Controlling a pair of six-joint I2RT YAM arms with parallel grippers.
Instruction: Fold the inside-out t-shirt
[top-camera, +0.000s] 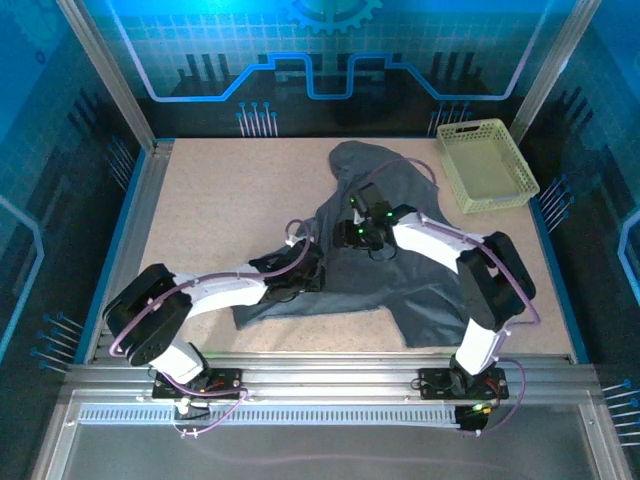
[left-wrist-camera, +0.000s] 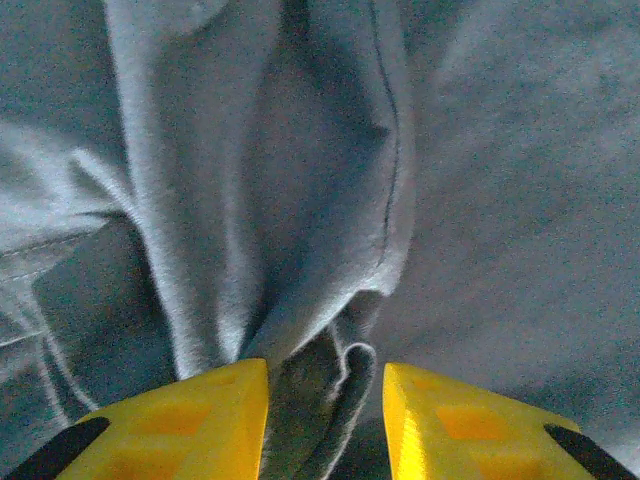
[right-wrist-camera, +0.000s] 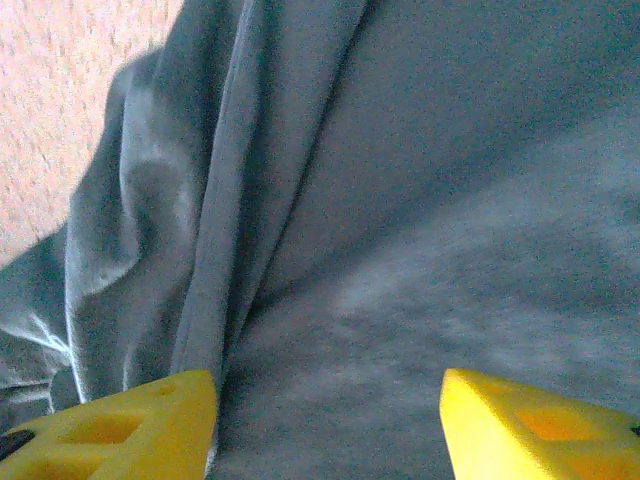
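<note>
light: even, soft from above, blue cast off walls (top-camera: 60, 200) | shadows: faint on table (top-camera: 220, 220) | top view: sharp | wrist views: dimmer, grainy, shirt (left-wrist-camera: 300, 200) folds soft (right one smeared most) | edges: yellow fingers (left-wrist-camera: 190, 420) blurred

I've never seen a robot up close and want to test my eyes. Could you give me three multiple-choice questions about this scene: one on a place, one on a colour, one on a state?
1. Where on the table is the basket?
A. far right corner
B. near left corner
C. between the arm bases

2. What colour is the t-shirt?
A. white
B. dark grey
C. red

3. How is the right gripper set?
A. pressed shut
B. clamped on the basket
C. open, over the t-shirt

Answers:
1 A: in the top view it sits by the far right edge.
2 B: the fabric looks grey in all three views.
3 C: the right wrist view shows a wide gap between its yellow fingers.
</note>
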